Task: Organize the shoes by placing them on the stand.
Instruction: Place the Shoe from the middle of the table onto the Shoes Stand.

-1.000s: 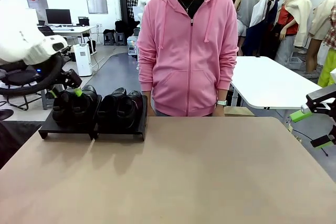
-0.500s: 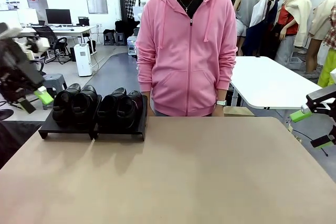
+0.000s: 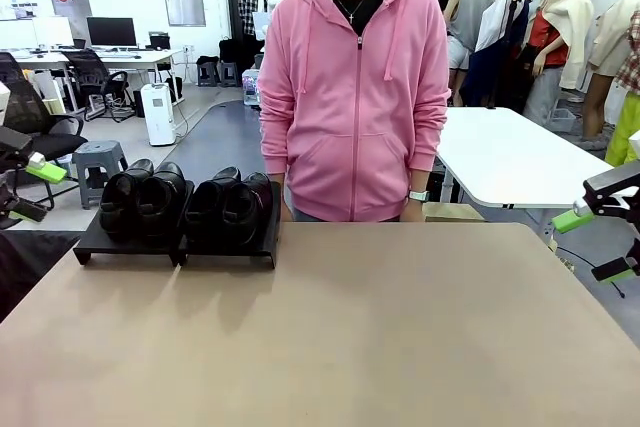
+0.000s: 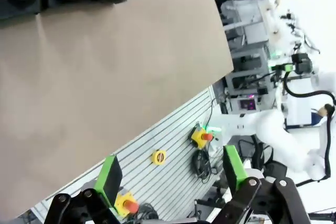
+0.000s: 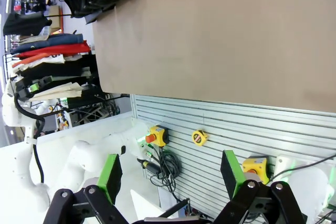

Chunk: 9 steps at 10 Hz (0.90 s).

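Black shoes (image 3: 186, 205) sit on the stand (image 3: 178, 242), just beside the left tool (image 3: 28, 187), its jaws apart.

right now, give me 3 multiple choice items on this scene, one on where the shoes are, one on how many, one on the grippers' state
1. Where are the shoes?
A. on the stand at the table's far left
B. on the floor
C. in the person's hands

2. How many shoes sit on the stand?
A. two
B. four
C. six

3. What state are the left gripper and right gripper in?
A. both shut on a shoe
B. one open, one shut
C. both open and empty

Answers:
1. A, the shoes rest on the black platforms at the far left table edge.
2. B, two pairs stand side by side.
3. C, each wrist view shows green pads spread apart with nothing between.
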Motion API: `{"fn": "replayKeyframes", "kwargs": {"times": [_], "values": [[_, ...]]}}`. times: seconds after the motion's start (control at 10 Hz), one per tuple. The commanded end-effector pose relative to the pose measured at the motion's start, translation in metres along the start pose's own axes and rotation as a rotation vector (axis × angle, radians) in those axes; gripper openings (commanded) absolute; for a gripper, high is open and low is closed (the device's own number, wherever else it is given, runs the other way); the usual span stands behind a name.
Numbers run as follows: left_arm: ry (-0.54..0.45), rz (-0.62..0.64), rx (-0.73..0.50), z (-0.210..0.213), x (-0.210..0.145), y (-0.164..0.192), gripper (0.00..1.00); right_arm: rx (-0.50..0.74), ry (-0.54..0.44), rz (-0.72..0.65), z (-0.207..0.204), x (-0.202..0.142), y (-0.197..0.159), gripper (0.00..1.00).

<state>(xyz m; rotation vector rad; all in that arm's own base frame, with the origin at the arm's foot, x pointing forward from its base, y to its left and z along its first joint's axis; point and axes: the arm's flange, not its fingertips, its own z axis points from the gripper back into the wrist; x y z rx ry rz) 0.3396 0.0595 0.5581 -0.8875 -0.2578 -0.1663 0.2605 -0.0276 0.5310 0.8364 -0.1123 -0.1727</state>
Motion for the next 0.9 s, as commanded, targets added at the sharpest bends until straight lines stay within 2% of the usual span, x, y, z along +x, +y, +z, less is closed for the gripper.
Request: {"fn": "replayKeyframes", "kwargs": {"times": [0.0,0.8], "values": [[0.069,-0.04,0.05,0.0007,0.0038,-0.0197,1.0,0.026,0.0,0.022,0.0008,0.0012,0.0007,1.0],[0.069,-0.04,0.05,0.0007,0.0038,-0.0197,1.0,0.026,0.0,0.022,0.0008,0.0012,0.0007,1.0]]}}
